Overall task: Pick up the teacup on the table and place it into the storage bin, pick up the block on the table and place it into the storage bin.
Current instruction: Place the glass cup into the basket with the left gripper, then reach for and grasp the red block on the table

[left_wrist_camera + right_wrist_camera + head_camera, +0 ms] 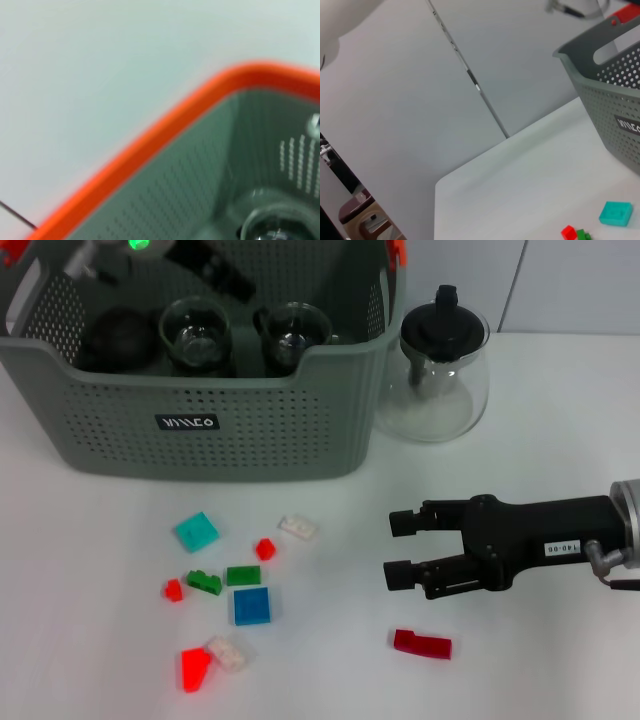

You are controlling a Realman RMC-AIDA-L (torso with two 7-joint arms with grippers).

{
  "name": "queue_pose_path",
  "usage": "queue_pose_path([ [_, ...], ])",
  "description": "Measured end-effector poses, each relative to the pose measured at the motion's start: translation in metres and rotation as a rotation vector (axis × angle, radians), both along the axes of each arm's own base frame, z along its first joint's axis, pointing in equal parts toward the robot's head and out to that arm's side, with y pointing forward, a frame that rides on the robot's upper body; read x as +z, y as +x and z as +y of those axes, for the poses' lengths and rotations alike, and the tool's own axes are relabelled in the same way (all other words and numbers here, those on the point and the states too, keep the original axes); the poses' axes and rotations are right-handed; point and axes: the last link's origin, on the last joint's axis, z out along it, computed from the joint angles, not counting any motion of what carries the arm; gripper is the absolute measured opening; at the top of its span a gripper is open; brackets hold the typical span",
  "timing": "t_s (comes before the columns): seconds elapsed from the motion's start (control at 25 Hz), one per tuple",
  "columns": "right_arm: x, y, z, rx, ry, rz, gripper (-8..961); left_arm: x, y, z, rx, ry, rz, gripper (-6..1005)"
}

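The grey-green perforated storage bin (pixel 200 430) stands at the back left, with two glass teacups (pixel 195 335) (pixel 292 335) inside it. My left gripper (pixel 210 270) hangs over the bin; the left wrist view shows the bin's orange rim (pixel 150 145) and a glass teacup (pixel 272 227) below. Several blocks lie in front of the bin, among them a teal block (pixel 196 531), a blue block (pixel 252 606) and a dark red block (pixel 421 643). My right gripper (pixel 400 549) is open and empty, well above the table.
A glass teapot (pixel 443 365) with a black lid stands right of the bin. A dark round object (pixel 120 335) lies in the bin's left part. The right wrist view shows the bin's corner (pixel 600 90), the teal block (pixel 615 213) and the table's far edge.
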Motion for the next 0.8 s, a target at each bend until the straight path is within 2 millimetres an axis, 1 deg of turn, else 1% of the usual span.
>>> queue_pose_path([
  [0.2,0.001,0.000,0.001,0.004,0.004,-0.002,928,0.038,0.036,-0.021,-0.045,0.024,-0.095,821],
  [0.32,0.003,0.000,0.002,0.010,0.008,-0.003,928,0.055,0.050,-0.037,-0.090,-0.007,-0.239,824],
  [0.44,0.006,0.000,0.002,0.019,0.008,-0.003,927,0.064,0.057,-0.061,-0.173,-0.126,-0.439,823],
  [0.56,0.010,0.001,0.000,0.034,-0.004,-0.004,927,0.065,0.049,-0.093,-0.303,-0.315,-0.601,821],
  [0.6,0.012,0.001,0.000,0.040,-0.009,-0.006,927,0.065,0.045,-0.100,-0.327,-0.355,-0.629,820],
  [0.68,0.018,0.003,-0.002,0.054,-0.026,-0.011,927,0.066,0.028,-0.123,-0.428,-0.478,-0.731,820],
  [0.72,0.021,0.004,-0.002,0.061,-0.032,-0.016,926,0.066,0.016,-0.133,-0.464,-0.521,-0.773,819],
  [0.76,0.024,0.005,-0.002,0.066,-0.042,-0.025,926,0.066,0.016,-0.133,-0.464,-0.521,-0.773,818],
  [0.8,0.028,0.007,-0.002,0.071,-0.051,-0.039,926,0.060,-0.010,-0.149,-0.506,-0.598,-0.834,818],
])
